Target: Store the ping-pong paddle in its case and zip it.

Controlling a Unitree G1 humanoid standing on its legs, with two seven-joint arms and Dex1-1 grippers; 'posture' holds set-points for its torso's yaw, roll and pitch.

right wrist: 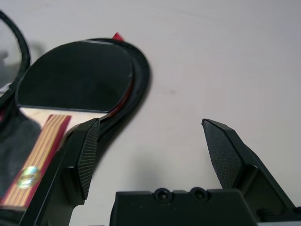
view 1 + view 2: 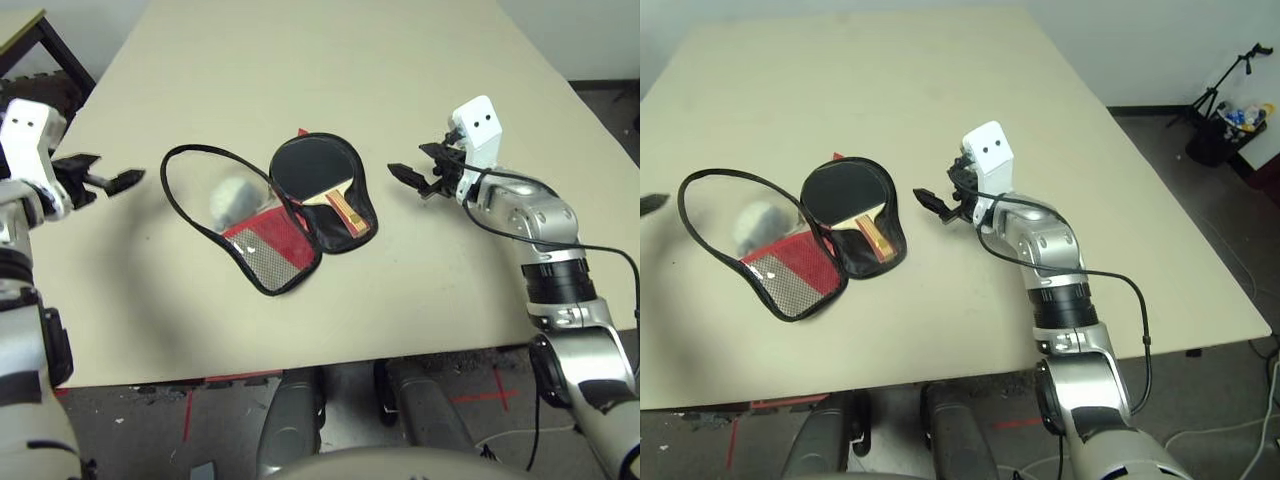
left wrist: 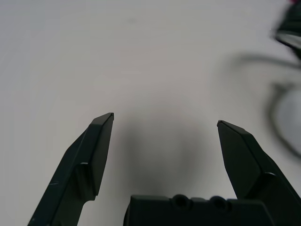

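Case lies unzipped and spread flat mid-table. Paddle rests in its right half, handle toward the robot. Left gripper hovers left of the case, jaws apart, empty. Right gripper near the paddle's right side, jaws apart, empty.

You've got the case lying open near the table's middle — two halves side by side, joined along the centre. The ping-pong paddle lies in the right half, blade toward the far side, handle toward you & a bit right. A small soft lump sits in the left half. Left gripper is well off to the case's left, over bare table; right gripper is near the case's right side — apart from it, not touching.
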